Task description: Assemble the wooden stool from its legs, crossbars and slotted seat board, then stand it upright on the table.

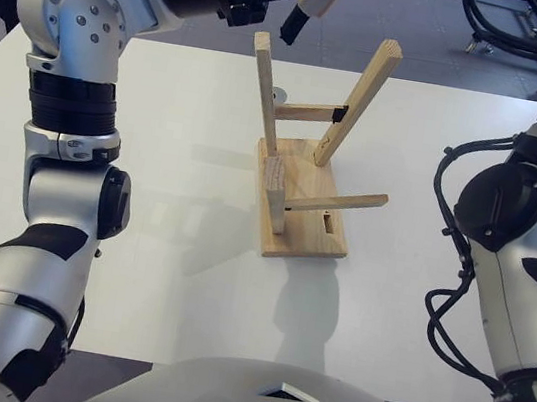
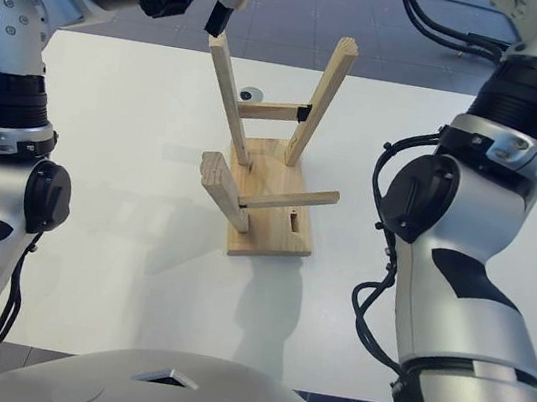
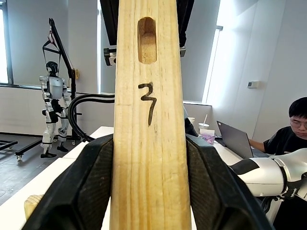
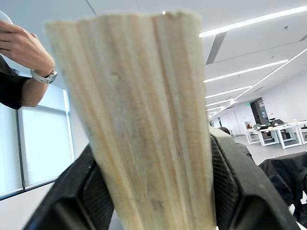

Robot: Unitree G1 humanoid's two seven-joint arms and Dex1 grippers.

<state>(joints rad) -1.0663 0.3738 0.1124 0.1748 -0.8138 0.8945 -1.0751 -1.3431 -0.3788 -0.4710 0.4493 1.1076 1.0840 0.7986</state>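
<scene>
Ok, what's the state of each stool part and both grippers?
seat board: lying flat on the table
far left leg: standing in the board, leaning
far right leg: standing in the board, leaning
far crossbar: joins both far legs
near leg: standing in the board
near crossbar: one end in near leg, other free
board slot: empty
left gripper: shut on slotted leg
right gripper: shut on wooden piece

Table: white table (image 1: 159,124) across the middle of the frame.
Floor: grey tiled floor (image 1: 427,22) along the upper edge, beyond the table.
Window: tall bright window (image 4: 43,148).
Wall: pale plain wall (image 3: 273,52).
Ceiling: white ceiling (image 4: 230,12) with long light strips (image 4: 249,22).
Furniture: white desks (image 4: 283,134) far down the room.
</scene>
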